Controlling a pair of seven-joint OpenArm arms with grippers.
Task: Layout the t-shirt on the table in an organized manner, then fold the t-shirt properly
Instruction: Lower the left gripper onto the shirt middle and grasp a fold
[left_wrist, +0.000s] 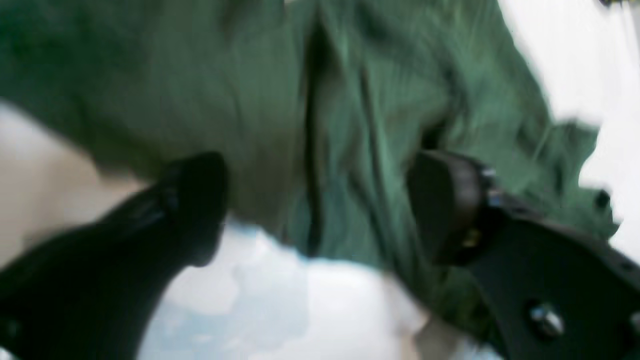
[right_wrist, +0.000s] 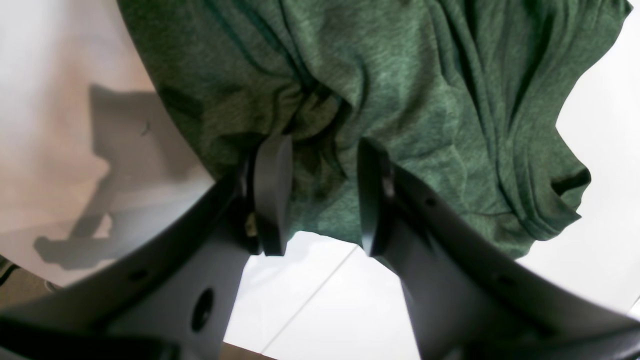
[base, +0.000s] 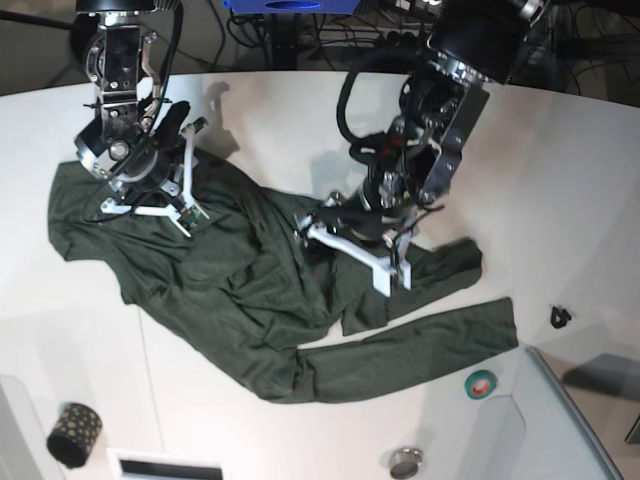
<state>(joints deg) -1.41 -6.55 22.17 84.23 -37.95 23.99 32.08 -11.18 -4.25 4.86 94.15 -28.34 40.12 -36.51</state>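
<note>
left hand (left_wrist: 320, 205): jaws apart over the t-shirt (base: 250, 290); regrip a hem
right hand (right_wrist: 320, 195): clamped on a fold; pull toward the table (base: 560, 150) edge, flattening

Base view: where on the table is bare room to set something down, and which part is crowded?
The table is bare on the image's right, between the left gripper and the small black object. Another bare strip lies along the lower left, between the t-shirt and the dotted roll. The middle is crowded: the shirt lies spread there, with the right gripper on it.
</note>
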